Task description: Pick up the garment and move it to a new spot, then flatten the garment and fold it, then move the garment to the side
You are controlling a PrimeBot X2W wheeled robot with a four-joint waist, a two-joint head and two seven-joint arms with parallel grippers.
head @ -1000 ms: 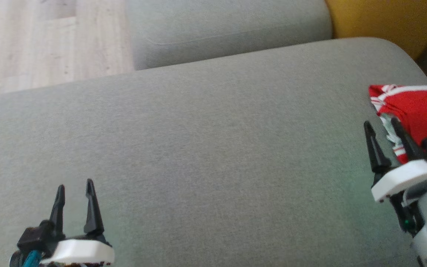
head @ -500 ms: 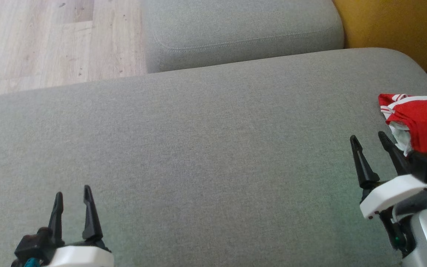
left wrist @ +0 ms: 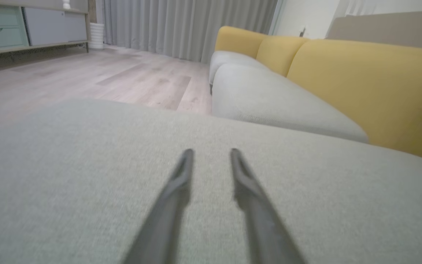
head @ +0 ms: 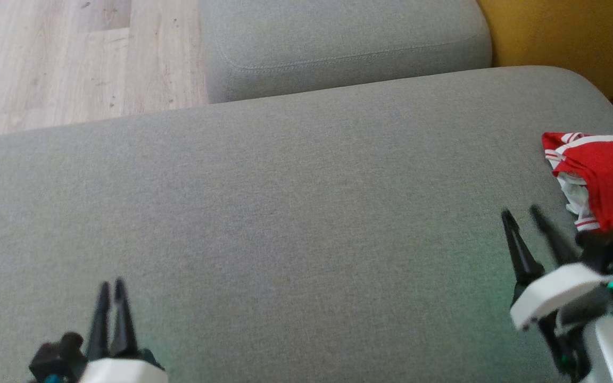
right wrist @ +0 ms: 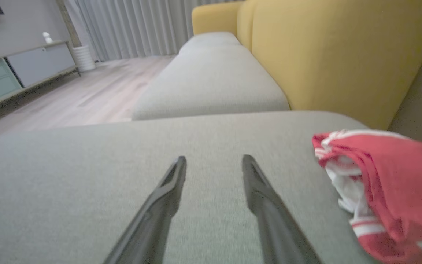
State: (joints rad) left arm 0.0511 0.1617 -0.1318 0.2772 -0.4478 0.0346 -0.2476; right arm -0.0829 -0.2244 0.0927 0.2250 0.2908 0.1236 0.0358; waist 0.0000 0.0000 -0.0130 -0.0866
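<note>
at 3 o'clock in the head view, on the right-hand end of the grey seat cushion (head: pixel 296 202), the red-and-white garment (head: pixel 612 183) lies folded in a compact bundle. its far side runs off the picture edge, so its full extent cannot be told. white lining and a striped hem show at the bundle's 8 o'clock side.

right gripper (head: pixel 521 211): at 4 o'clock, low over the cushion. jaws parted, nothing between them. in the right wrist view the fingers point along bare cushion, with the garment off to their 3 o'clock and apart from them.

left gripper (head: pixel 112 283): at 7 o'clock, well apart from the garment. jaws narrowly parted, empty, blurred.

risks noted:
- as aimed, a closure by the right gripper would catch cushion cloth or nothing. cause: the bundle sits to the side of the finger line, not between the fingers.
- a sideways approach could shove the bundle toward 3 o'clock, over the rounded cushion end and into the dark gap beside the yellow backrest (head: pixel 556 37). cause: loose cloth slides on the smooth fabric.
- a shallow pinch may take only the top layer. the bundle would then unroll and trail during the lift.
- fingertips held this low may dig into the cushion.
- the left gripper is too distant to steady anything.
</note>
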